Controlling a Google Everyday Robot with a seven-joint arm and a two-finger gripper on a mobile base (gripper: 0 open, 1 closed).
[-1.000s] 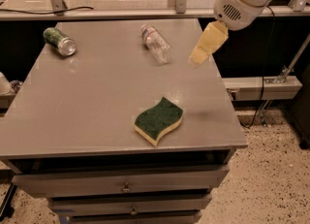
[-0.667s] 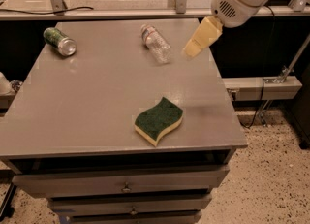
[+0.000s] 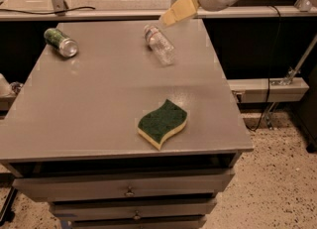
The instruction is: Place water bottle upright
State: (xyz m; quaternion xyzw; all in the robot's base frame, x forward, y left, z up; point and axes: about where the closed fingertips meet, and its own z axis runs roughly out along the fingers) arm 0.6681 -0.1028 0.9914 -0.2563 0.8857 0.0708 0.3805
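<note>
Whether the jaws stood open or closed could not be told from this angle. Nearest, above the drawers (image 3: 129,186), the green sponge (image 3: 162,123) lay on the grey table (image 3: 89,99) close to its front edge, where it had been a second before. Farther back, the water bottle (image 3: 159,44) lay on its side, cap toward the far edge (not yet upright), unmoved. The green can (image 3: 61,42) also lay on its side at the far left corner, well apart from the bottle. The gripper (image 3: 168,18) had swung left from its earlier place at the bottle's right and hung near the cap end, above the far edge.
</note>
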